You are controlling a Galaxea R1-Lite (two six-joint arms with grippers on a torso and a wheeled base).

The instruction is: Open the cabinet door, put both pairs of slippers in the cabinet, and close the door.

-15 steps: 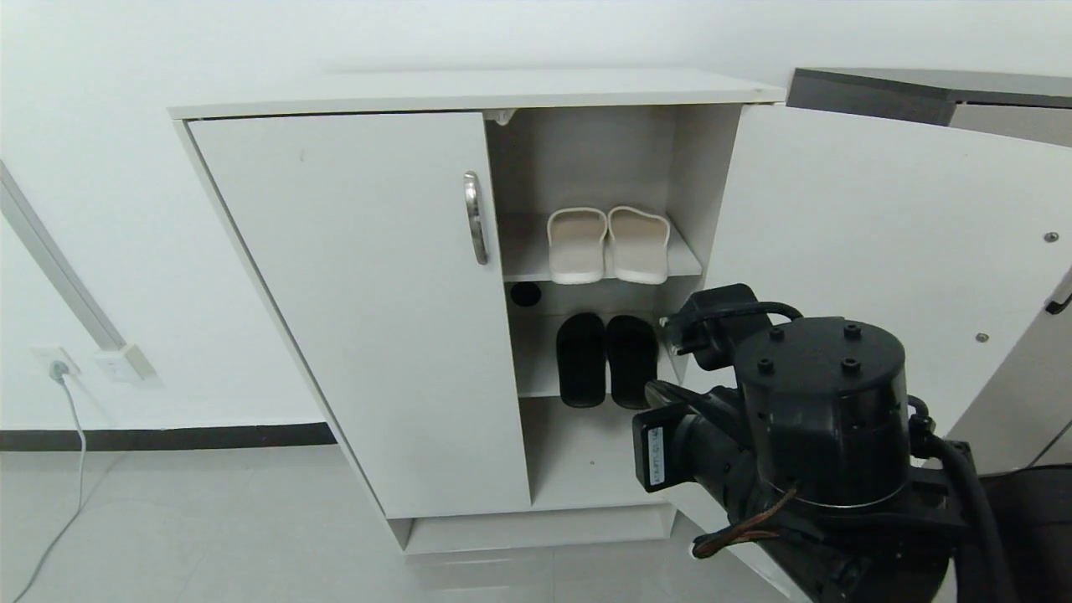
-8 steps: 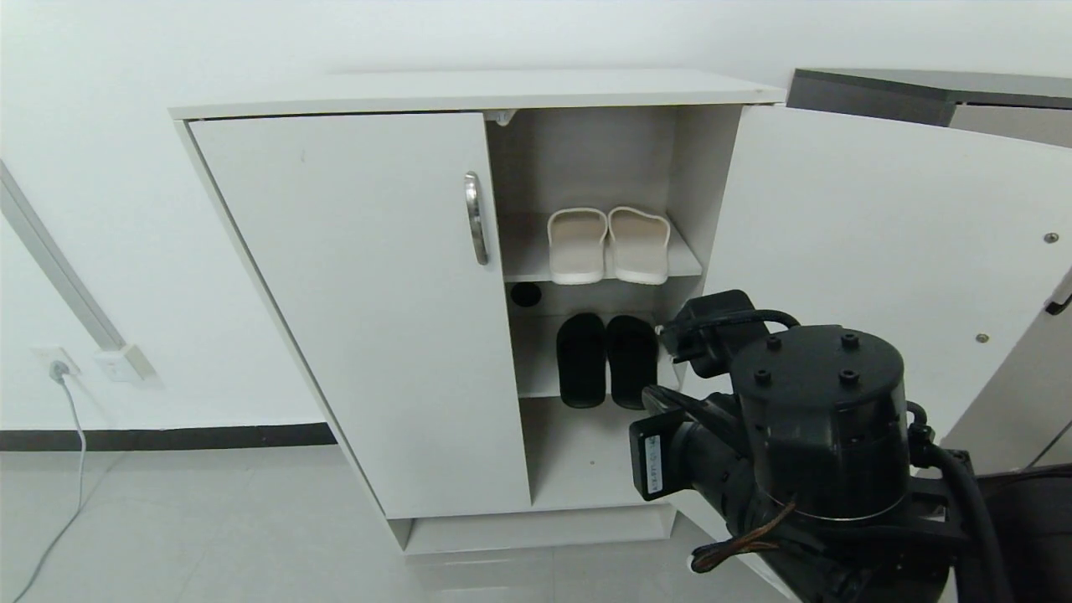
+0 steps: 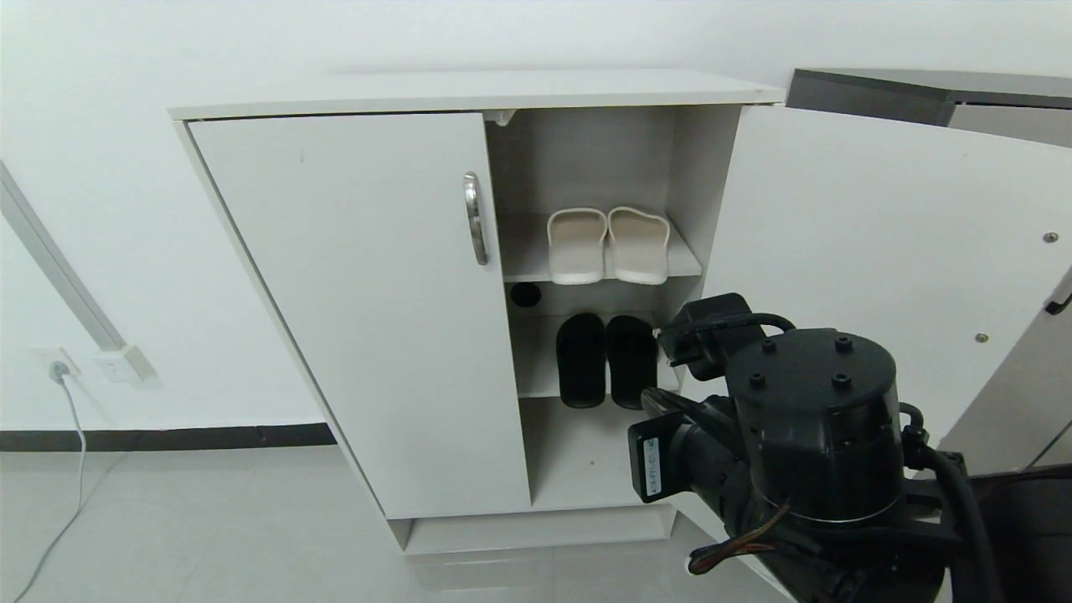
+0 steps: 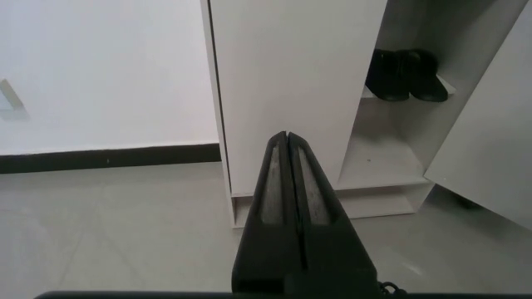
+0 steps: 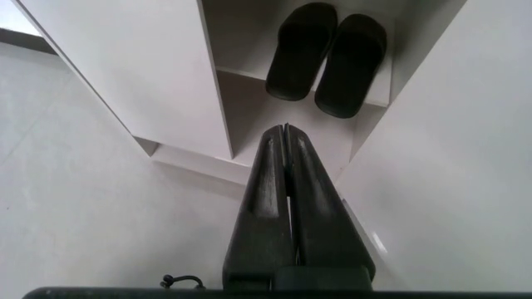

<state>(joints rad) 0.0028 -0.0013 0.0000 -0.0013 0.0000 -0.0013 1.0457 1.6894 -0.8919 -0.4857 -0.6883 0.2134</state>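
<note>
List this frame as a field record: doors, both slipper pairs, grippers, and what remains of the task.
cabinet: white, two doors
left door: closed
right door: swung open
beige slippers: upper shelf, side by side
black slippers: shelf below, side by side
left gripper: shut, empty, facing the cabinet
right gripper: shut, empty, before the open compartment
remaining: close the right door

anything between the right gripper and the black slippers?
No object. In the right wrist view, only the bare white shelf edge and open cabinet interior lie between the right gripper and the black slippers.
</note>
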